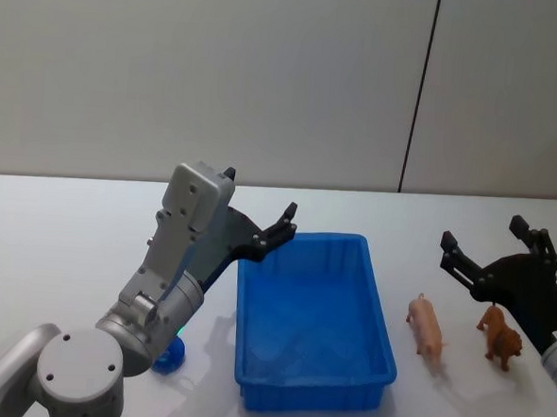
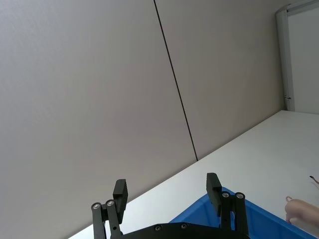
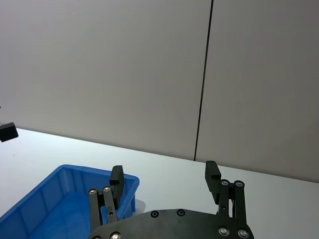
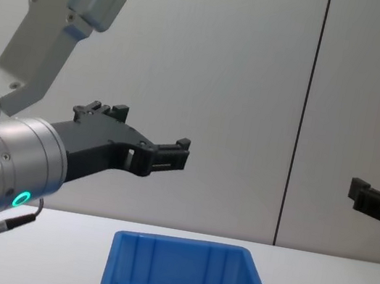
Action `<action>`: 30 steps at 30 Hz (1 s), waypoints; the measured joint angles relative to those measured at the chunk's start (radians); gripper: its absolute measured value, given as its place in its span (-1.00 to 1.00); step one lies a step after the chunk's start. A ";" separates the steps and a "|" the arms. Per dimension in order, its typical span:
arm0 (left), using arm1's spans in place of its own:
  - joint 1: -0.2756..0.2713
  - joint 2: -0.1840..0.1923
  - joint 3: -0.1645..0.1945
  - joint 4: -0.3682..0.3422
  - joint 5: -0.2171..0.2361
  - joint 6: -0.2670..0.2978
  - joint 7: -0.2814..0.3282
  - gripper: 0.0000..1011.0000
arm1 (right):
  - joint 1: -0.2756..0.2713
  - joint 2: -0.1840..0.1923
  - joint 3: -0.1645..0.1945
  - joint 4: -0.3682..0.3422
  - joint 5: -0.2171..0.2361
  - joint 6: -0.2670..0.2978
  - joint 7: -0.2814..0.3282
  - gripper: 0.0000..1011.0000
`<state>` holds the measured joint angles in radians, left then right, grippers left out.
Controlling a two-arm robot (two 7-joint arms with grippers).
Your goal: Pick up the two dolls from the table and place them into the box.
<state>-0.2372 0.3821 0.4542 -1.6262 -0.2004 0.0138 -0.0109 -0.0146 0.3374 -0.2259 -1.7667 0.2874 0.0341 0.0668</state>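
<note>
Both arms are up in the air right now. The left hand (image 2: 167,185) is hovering above the desk (image 1: 68,243), by the far left corner of the box (image 1: 313,392), and its two black fingers are spreading wide with nothing between them. Over on the robot's right side, the right hand (image 1: 483,235) is hanging just as high, off to the right of the box, its fingers also standing well apart and gripping nothing.

The box is sitting on the desk between the two arms, its long sides running away from the robot. Both dolls are out on the desk to the right of it. The pink doll (image 1: 427,328) is standing just beside the box's right wall without touching it, its curly tail pointing towards the far wall. The lion (image 1: 500,337) is standing a little farther right, near the pink doll but apart from it, and the right hand is hovering above and just behind it.
</note>
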 joint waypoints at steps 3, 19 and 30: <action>0.000 0.000 0.000 0.000 0.000 0.000 0.000 0.98 | 0.000 0.000 0.000 0.000 0.000 0.000 0.000 0.98; 0.000 0.000 0.000 0.000 0.000 0.000 0.000 0.98 | -0.024 0.018 0.010 -0.015 0.006 -0.002 -0.013 0.98; 0.000 0.000 0.000 0.000 0.000 0.000 0.000 0.98 | -0.129 0.091 0.055 -0.074 0.046 0.002 -0.088 0.98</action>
<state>-0.2372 0.3821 0.4542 -1.6262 -0.2003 0.0138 -0.0109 -0.1432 0.4280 -0.1708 -1.8409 0.3330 0.0365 -0.0212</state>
